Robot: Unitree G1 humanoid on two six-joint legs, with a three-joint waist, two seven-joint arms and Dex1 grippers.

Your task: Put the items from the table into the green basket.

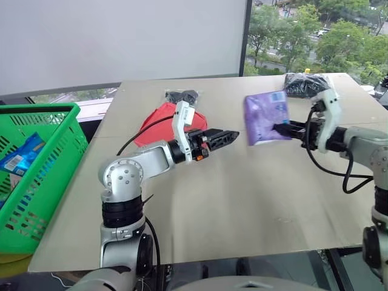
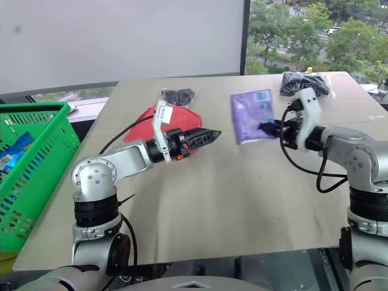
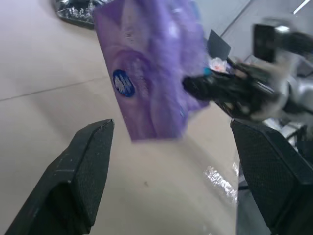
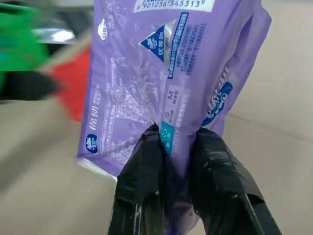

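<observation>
Beige table point(image 1: 242, 200), centre frame: right gripper point(image 1: 284, 128) pinching purple packet point(image 1: 267, 116); left gripper point(image 1: 227, 137) agape, should clamp squarely before release.

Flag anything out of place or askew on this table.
Only the purple packet: it hangs tilted above the table, pinched at one edge by the right gripper. Nothing looks spilled or damaged.
</observation>
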